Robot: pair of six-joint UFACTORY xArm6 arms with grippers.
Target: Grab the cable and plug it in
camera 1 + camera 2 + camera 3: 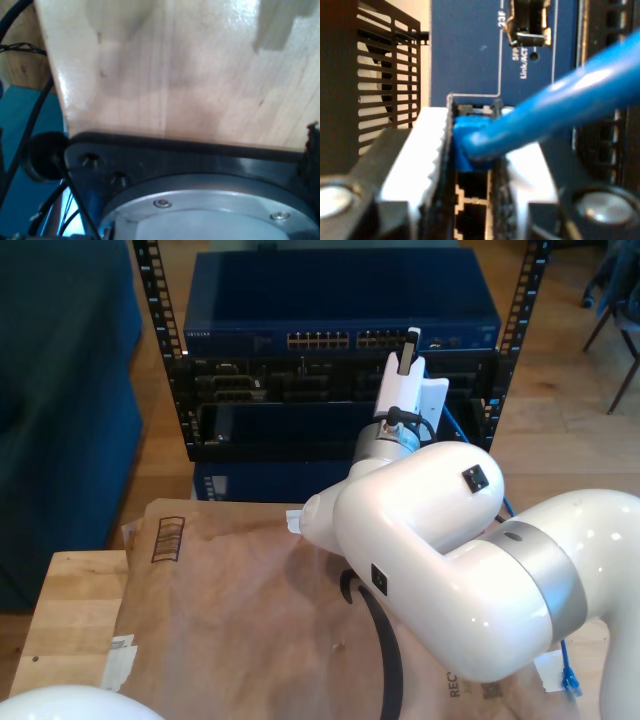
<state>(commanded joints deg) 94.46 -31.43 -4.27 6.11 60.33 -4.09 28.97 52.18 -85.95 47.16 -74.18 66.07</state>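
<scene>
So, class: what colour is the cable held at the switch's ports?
Bright blue: the cable shows best in the second wrist view.

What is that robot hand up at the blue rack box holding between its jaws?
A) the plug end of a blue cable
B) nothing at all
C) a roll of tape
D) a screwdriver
A: in the second wrist view, my second gripper has its jaws closed on the blue plug of the cable, right at the ports of the switch.
</scene>
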